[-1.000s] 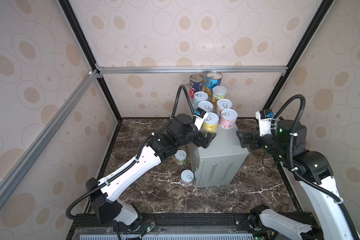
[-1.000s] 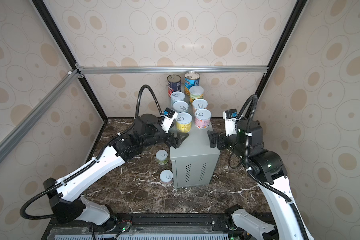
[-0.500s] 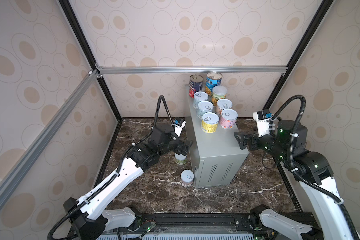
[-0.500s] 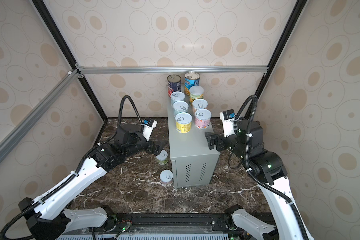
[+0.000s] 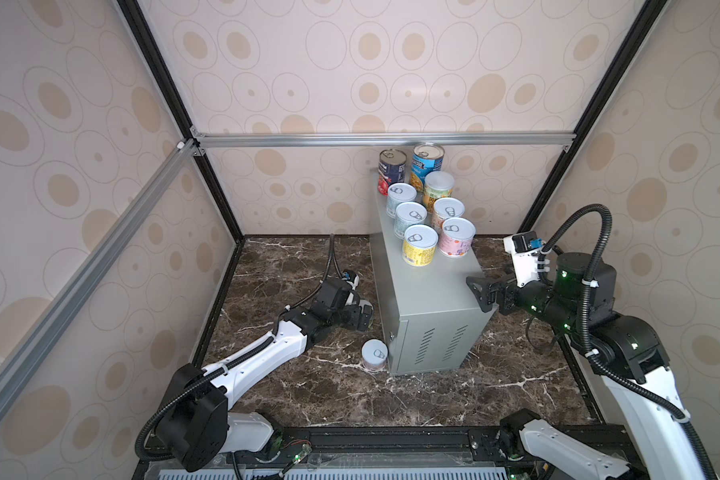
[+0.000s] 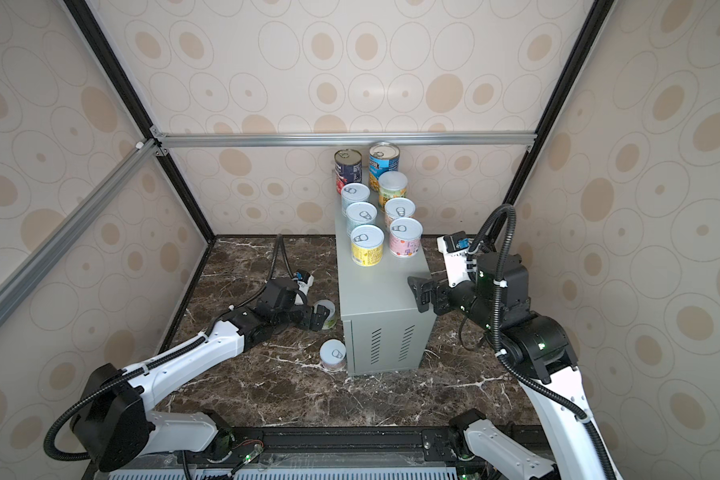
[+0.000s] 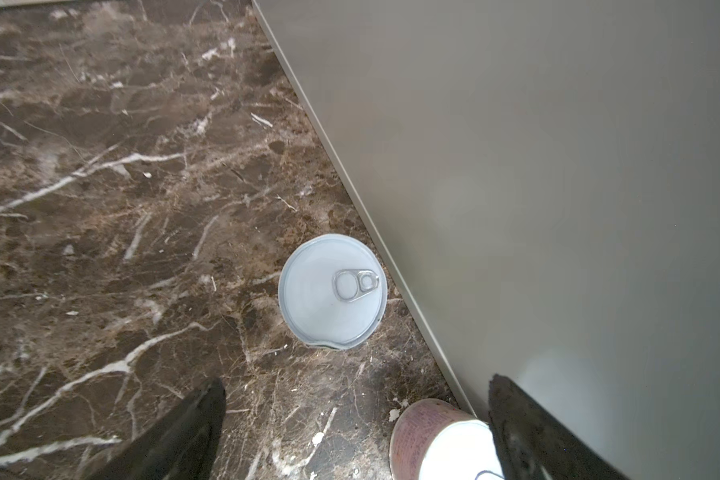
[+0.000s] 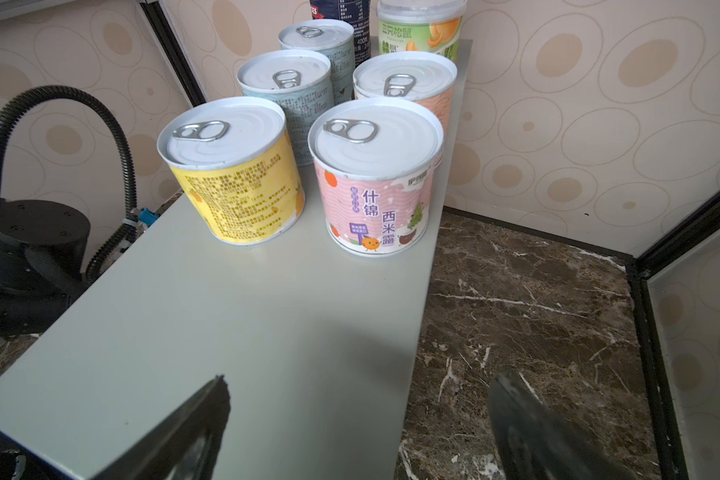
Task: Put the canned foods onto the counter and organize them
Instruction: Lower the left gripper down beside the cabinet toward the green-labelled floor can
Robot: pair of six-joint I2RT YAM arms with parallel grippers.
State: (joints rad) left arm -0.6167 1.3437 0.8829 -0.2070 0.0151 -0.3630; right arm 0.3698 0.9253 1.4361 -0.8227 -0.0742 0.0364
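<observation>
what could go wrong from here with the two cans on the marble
The can ahead of the open left fingers sits off-centre, close to the counter: closing may shove or tip it. Lifting out could clip the other can. The right fingers hang at the counter's free front, possibly in the delivery path.

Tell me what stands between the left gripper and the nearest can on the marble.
Nothing visible. The can sits ahead of the fingers of the open left gripper, close beside the counter side wall. The other can stands close by.
</observation>
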